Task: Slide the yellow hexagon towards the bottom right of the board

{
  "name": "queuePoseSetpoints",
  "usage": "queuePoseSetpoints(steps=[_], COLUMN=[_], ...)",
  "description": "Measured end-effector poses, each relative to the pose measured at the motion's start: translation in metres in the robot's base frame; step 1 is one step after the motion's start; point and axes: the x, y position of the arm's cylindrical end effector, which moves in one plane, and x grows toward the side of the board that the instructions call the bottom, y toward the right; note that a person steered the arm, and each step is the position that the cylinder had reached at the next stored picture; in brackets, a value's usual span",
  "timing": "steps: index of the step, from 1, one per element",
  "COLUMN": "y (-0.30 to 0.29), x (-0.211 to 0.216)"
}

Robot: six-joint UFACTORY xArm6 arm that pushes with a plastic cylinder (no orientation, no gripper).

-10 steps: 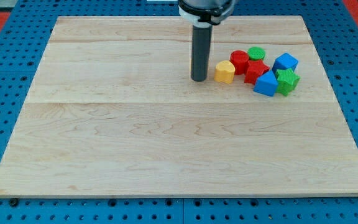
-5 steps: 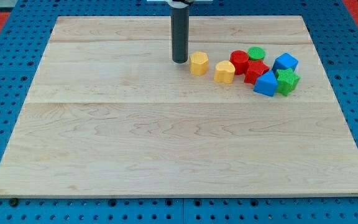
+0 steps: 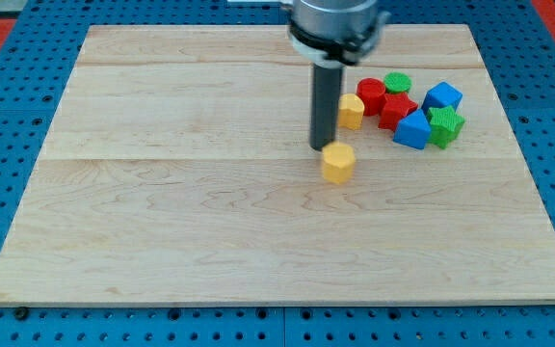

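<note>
Now my tip point(image 3: 322, 146), a bare rod without jaws, touches the yellow hexagon's point(image 3: 337, 163) upper-left side.

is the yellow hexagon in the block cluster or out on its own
Out on its own. The yellow hexagon sits apart from the other blocks, below them on bare board, with my tip just at its upper left.

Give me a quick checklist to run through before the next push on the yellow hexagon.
1. My tip on the yellow hexagon's upper-left side: ok.
2. Tip touching the hexagon: cannot tell, looks very close.
3. Board open toward the bottom right: ok.
4. Hexagon apart from the other yellow block: ok.
5. Red, green and blue blocks outside the push line: ok.
</note>
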Motion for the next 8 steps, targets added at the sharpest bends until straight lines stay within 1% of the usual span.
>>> queuePoseSetpoints(steps=[1,2,3,4,5,6,7,8], y=[0.053,0.006,0.005,0.005,0.005,0.033,-0.005,0.026], x=[0.038,0.03,0.031,0.069,0.089,0.117,0.12,0.139])
